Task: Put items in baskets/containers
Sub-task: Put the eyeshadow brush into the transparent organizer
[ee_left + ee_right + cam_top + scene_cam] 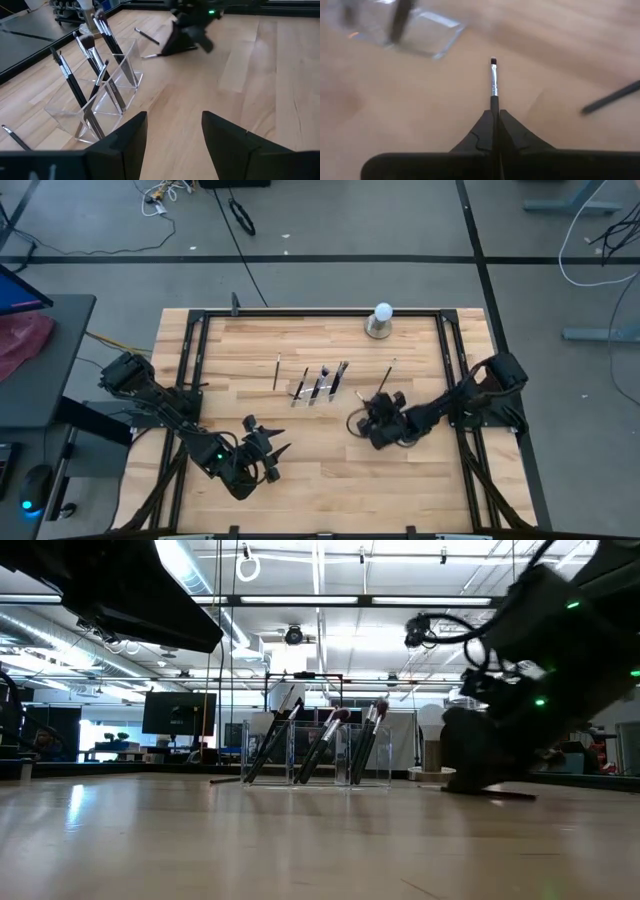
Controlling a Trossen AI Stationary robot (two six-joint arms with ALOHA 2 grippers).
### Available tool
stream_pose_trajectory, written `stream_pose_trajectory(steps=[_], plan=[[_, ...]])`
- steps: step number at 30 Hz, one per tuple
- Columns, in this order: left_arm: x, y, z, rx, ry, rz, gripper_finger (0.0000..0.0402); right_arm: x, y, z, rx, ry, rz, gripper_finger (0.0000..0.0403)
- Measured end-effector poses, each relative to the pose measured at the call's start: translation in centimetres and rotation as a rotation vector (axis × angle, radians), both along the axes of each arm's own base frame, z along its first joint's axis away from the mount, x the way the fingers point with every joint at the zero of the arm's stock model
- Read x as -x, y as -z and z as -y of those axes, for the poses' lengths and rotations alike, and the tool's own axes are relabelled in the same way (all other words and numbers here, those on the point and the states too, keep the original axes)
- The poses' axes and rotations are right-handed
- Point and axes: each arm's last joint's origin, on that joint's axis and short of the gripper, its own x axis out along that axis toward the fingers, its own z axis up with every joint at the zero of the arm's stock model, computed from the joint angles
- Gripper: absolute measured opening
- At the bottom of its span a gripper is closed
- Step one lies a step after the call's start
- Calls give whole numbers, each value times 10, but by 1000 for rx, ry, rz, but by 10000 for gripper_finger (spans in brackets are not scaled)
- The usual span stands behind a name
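Right hand (494, 117) is clamped tight on a thin brush (493, 80), handle pinched between the fingers and the silvery ferrule and dark tip poking straight out ahead, a grip that should let it go bristle-up into the holder (318, 390). In the high view that hand (368, 420) sits low over the counter (330, 480), just beside the clear holder, where several brushes already lean in their compartments, tips up. One loose brush (277, 371) lies on the holder's left side, another (386, 376) near the white ball (381, 312). Left hand (172, 132) waits with fingers partly open and empty, near the counter's front edge, pointed at the holder, likely keeping out of the way.
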Motion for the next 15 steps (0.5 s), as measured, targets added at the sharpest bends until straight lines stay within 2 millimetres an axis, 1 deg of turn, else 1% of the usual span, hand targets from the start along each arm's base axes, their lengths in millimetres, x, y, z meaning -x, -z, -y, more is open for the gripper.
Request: stream_pose_trajectory(steps=[7,12,15], plan=[[0,0,0,13,0,1,195,12,-2,-43,-21,-133,99,8],[0,2,1,35,28,-23,195,16,-5,-63,-59,-213,171,8],[-2,8,3,15,42,-51,195,13,-9,-74,-98,-307,205,8]])
